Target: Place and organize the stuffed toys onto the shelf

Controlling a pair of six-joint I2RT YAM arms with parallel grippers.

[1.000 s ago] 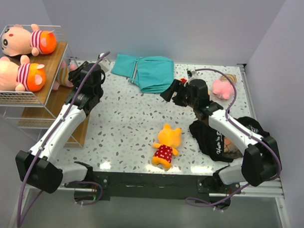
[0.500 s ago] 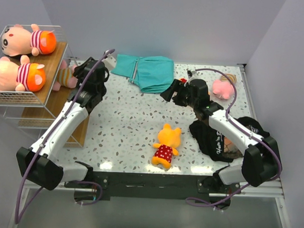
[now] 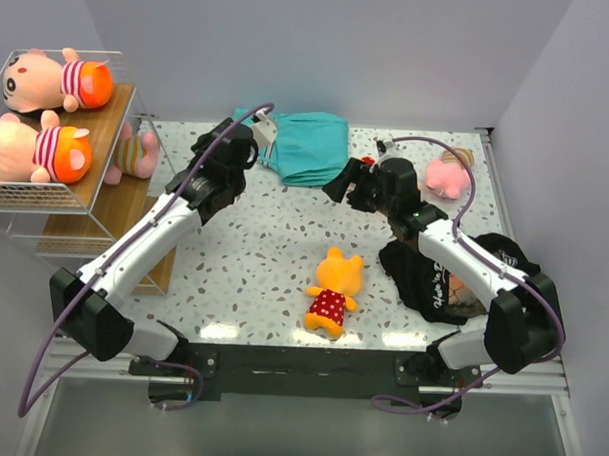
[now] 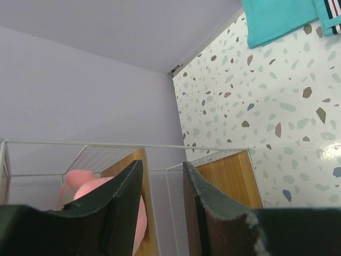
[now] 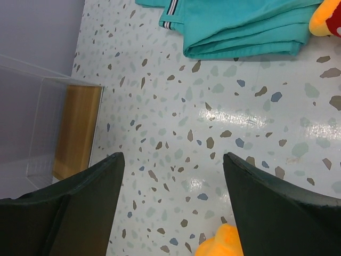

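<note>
Two pink stuffed toys in striped shirts lie on the top board of the shelf. A smaller striped one rests on a lower board. An orange toy in a red dotted dress lies on the table, and a pink one sits at the far right. My left gripper hangs open and empty beside the teal cloth; in its wrist view the shelf and a pink toy show behind the jaws. My right gripper is wide open above bare table, with the orange toy just below it.
A folded teal cloth lies at the back centre. A black garment is heaped at the right under the right arm. The shelf's low wood board reaches onto the table's left side.
My left gripper has left the small striped toy on the lower shelf board, opened a little, and swung right toward the teal cloth. The right arm has not moved.
</note>
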